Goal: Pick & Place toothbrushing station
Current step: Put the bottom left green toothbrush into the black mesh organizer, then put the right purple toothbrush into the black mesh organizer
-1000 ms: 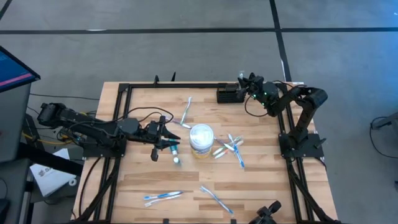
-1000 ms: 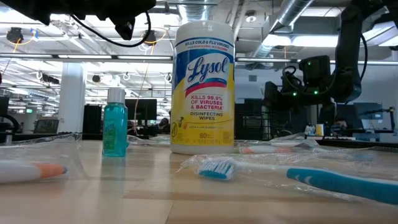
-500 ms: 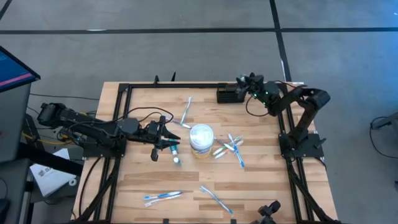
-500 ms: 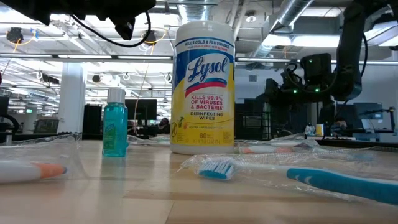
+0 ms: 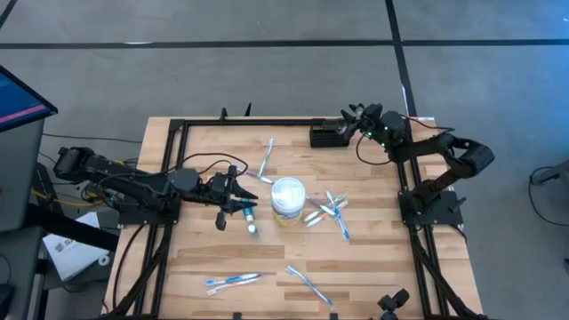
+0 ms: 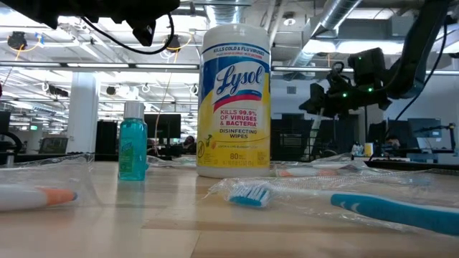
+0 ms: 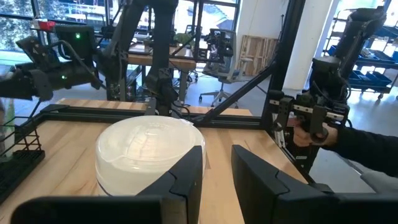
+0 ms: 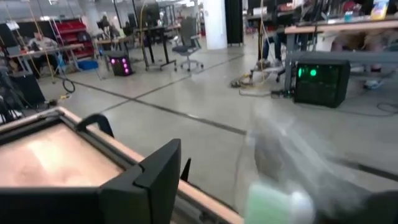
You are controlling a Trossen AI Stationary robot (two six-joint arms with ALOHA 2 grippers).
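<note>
Table [image 5: 373,258] | rack [image 5: 326,136] partly hidden | right gripper [image 5: 353,114] jaws apart | left gripper [image 5: 252,204] jaws unclear

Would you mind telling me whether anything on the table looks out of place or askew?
Yes: wrapped toothbrushes lie scattered flat across the table, none visibly in the black rack at the far edge. The wipes tub stands upright among them.
</note>
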